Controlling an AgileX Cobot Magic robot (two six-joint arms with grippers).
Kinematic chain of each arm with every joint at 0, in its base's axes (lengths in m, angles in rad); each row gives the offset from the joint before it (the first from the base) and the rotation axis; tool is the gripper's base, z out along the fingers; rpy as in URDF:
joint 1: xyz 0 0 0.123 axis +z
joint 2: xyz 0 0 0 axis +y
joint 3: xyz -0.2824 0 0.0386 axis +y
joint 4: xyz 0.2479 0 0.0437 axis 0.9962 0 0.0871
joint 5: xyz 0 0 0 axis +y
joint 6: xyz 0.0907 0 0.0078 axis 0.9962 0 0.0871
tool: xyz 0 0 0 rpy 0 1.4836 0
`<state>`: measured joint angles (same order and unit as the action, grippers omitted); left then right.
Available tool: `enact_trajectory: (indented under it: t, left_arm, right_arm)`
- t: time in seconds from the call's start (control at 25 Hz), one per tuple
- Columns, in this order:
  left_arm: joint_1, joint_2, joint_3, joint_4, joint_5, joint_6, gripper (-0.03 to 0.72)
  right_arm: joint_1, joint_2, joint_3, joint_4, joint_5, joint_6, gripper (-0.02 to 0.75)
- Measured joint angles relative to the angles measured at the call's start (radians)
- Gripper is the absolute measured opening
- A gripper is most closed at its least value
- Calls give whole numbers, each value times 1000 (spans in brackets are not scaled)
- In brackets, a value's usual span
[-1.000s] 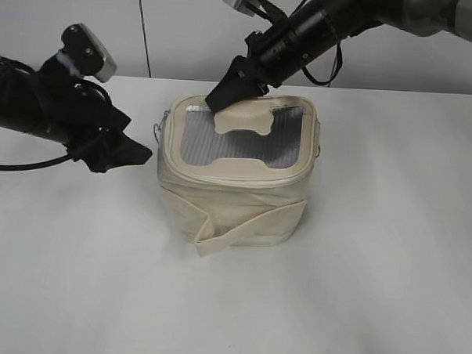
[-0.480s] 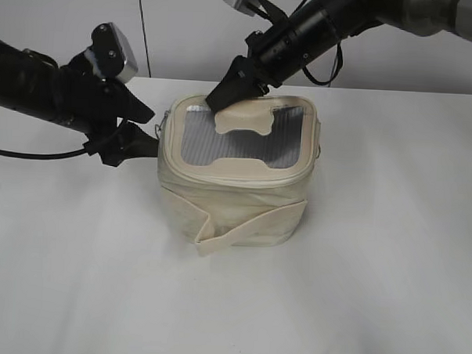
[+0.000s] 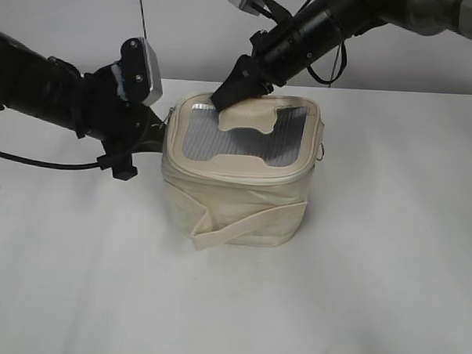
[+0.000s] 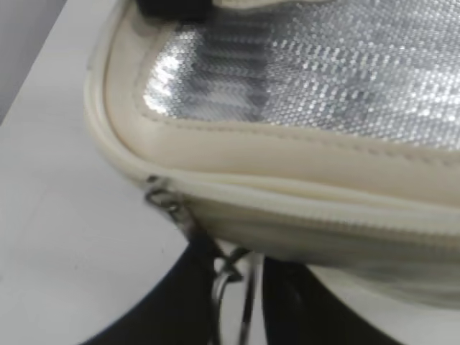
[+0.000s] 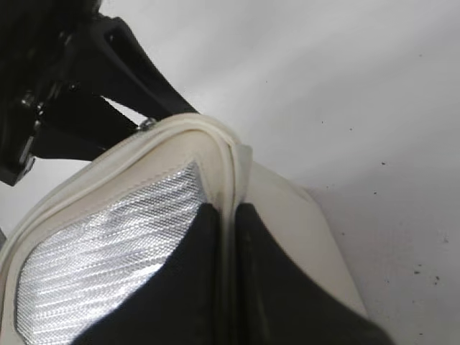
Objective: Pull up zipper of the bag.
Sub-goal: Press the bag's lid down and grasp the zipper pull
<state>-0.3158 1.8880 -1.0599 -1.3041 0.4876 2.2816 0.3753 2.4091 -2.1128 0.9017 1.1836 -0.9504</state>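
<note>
My right claw (image 3: 233, 89) pinched on the bag (image 3: 240, 173) lid rim, my left claw (image 4: 237, 287) closing around the zipper (image 4: 309, 208) ring pull, white counter (image 3: 372, 293) below

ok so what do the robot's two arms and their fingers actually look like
Both arms are black and jointed, each with a silver-grey camera block near the wrist. The left arm trails a black cable; the right arm has looped black cables and a grey upper section. The fingers are plain matte black wedges.

Both arms (image 3: 44, 90) are matte black with grey wrist cameras (image 3: 140, 69) and black cables (image 3: 33, 162).
</note>
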Motion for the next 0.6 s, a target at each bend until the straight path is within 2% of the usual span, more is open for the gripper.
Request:
enact_trajectory:
  t: [0.12,0.2,0.36,0.48,0.6]
  left_arm:
    - [-8,2,0,5,-22,5,74]
    - [-11,2,0,7,-49,-14,34]
    - [-15,-9,0,36,-93,-142,10]
    - [-16,-44,2,138,-70,-277,9]
    - [-16,-87,46,210,-68,-357,9]
  right_arm:
    - [-1,0,0,-3,-6,2,45]
    - [-1,0,0,-3,-9,3,45]
    - [0,0,0,6,-5,3,44]
    - [1,0,0,8,-4,3,44]
    - [1,0,0,8,-3,4,44]
